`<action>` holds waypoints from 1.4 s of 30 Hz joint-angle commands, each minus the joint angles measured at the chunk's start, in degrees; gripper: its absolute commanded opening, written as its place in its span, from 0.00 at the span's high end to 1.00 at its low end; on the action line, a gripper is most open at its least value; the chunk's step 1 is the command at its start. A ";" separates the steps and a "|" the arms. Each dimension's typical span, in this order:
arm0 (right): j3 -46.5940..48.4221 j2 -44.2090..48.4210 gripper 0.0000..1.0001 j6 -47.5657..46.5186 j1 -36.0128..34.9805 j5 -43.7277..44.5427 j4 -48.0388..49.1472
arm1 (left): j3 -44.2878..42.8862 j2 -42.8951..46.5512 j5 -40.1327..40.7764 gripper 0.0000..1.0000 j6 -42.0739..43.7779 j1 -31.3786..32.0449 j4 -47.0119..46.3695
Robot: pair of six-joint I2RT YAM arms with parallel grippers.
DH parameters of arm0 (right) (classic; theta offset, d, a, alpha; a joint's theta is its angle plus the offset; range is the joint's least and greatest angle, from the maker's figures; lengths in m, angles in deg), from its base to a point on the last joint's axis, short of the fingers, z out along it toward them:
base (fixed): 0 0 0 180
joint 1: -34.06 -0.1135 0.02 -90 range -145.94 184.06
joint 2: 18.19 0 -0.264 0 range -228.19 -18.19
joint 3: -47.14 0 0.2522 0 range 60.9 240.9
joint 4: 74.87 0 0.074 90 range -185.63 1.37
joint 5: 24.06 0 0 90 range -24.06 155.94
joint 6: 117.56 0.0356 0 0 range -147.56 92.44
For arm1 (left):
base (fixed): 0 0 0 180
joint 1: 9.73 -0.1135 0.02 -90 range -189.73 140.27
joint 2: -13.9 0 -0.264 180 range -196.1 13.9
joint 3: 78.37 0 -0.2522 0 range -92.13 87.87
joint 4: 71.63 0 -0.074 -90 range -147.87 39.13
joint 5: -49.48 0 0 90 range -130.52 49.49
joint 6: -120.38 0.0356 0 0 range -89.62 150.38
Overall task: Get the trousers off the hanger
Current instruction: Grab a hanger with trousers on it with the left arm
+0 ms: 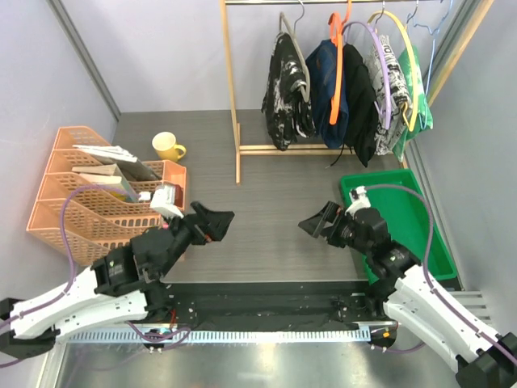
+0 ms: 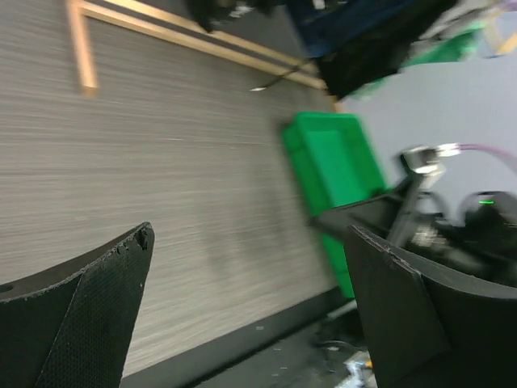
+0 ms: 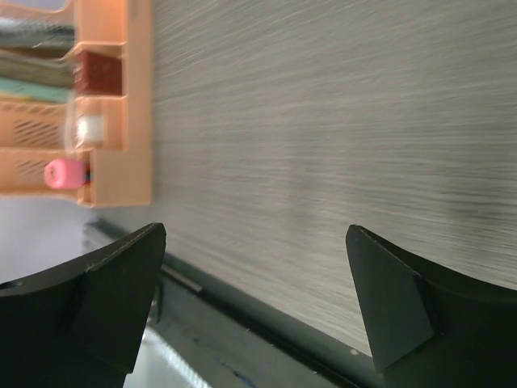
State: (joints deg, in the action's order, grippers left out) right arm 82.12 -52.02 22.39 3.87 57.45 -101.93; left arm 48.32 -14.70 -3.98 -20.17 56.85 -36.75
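You have five trousers (image 1: 347,89) hanging side by side on the wooden rack (image 1: 234,105). In front of the rack two arms lie low (pointing at each other). The left gripper (image 1: 220,226) and right gripper (image 1: 312,221) are spread wide and hold nothing.

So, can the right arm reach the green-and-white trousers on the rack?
Probably yes: the right gripper is open, the green-and-white trousers hang rightmost on the rack, and only the low green bin lies between.
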 commanded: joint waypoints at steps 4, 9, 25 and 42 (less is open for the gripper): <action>12.97 -4.15 0.00 -11.54 0.14 9.20 -12.71 | -14.68 -10.86 2.60 0.00 13.26 0.12 10.28; 16.31 -1.34 0.00 -11.38 0.14 7.17 -14.29 | -18.70 -13.14 2.31 0.00 18.97 -0.32 -0.03; 23.96 3.85 0.00 -8.73 0.14 7.79 -24.40 | -73.54 -57.23 -30.27 0.00 20.24 -23.32 3.32; 30.11 10.79 0.00 -8.12 0.05 12.88 -32.93 | -89.38 -82.13 -48.49 0.21 -18.80 -31.26 -20.86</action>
State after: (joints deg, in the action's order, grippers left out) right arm 108.96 -42.31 14.76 3.87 67.66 -133.30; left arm -36.51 -94.76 -48.64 -31.38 25.56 -50.49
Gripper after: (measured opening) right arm 0.996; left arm 0.835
